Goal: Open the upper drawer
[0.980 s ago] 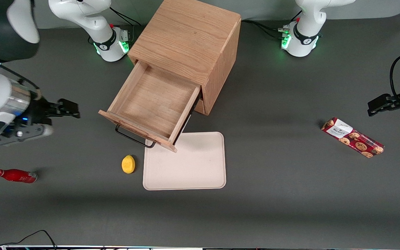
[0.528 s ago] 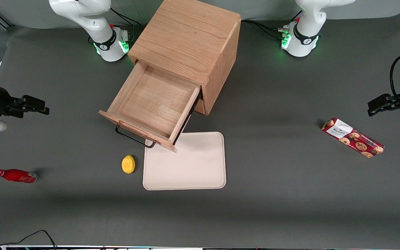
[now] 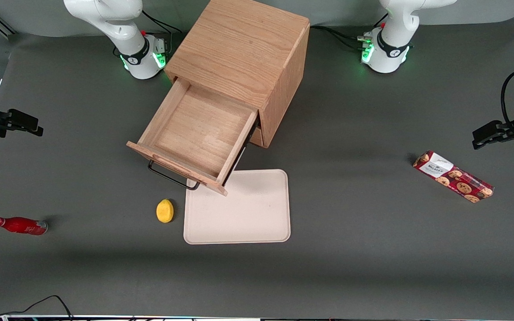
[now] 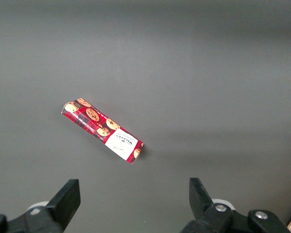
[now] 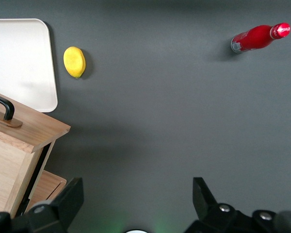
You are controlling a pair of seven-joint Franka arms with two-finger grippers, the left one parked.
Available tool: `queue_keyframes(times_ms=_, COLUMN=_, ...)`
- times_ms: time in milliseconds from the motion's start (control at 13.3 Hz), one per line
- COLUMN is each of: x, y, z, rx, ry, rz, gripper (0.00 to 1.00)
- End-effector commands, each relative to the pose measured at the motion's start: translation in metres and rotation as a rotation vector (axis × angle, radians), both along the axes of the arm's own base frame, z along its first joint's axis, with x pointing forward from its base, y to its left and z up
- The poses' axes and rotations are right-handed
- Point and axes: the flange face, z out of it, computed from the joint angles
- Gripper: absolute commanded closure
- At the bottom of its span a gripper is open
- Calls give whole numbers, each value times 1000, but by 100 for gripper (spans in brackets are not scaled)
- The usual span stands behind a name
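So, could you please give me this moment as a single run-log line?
upper drawer: pulled out, nothing inside | end effector: open, holding nothing, clear of the cabinet, toward working arm's end of table

The right arm reaches out over the table at the working arm's end, with only its dark wrist and gripper (image 3: 31, 126) showing at the edge of the front view; the gripper hangs above the dark mat, touching nothing and holding nothing. In the right wrist view the gripper (image 5: 138, 204) points down at the bare mat; its two dark fingers (image 5: 68, 201) stand wide apart with empty space between them.
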Motion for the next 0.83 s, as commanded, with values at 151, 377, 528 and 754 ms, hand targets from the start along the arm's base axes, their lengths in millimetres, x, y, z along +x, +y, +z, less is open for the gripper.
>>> queue_keyframes(times_ms=151, x=-5, y=-10, z=14, rx=-30, ry=-45, rz=-4, gripper=0)
queue_keyframes(times_ms=377, x=2, y=-14, z=15, rx=-44, ry=-54, rz=-5, gripper=0)
queue_keyframes(times_ms=528, x=7, y=-19, z=20, rx=-46, ry=-68, rz=-13, gripper=0)
queue_keyframes(times_ms=754, x=8, y=-21, z=22, rx=-46, ry=-71, rz=-16, gripper=0)
